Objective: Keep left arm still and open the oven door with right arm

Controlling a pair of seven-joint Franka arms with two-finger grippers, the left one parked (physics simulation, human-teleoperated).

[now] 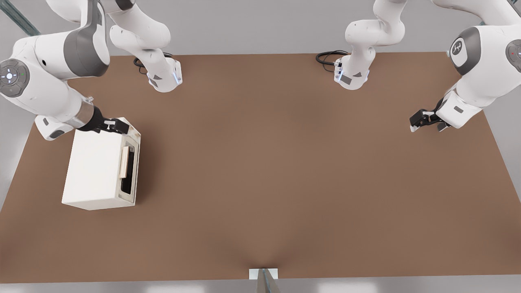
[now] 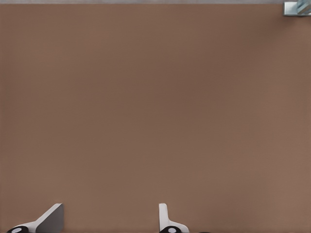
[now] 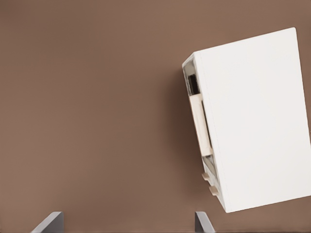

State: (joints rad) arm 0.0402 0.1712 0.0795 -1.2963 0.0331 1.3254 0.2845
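Oven door [image 1: 129, 162] sitting shut on the cream box oven [image 1: 95, 167], near the surface's [image 1: 285, 171] edge at the front view's left.

The door is showing as a cream-white panel facing the front view's right, lying flush with the box, with a dark glass window and a pale bar handle [image 1: 124, 162] running along it; in the right wrist view the door [image 3: 201, 131] is appearing edge-on, with two small knobs [image 3: 210, 183] at one end. The right arm [image 1: 49, 81] is reaching over the oven's far corner, and its gripper [image 1: 116, 125] is hovering high above the bare surface on the door side of the box, its jaws standing apart and holding nothing. The oven is resting squarely on the brown surface.
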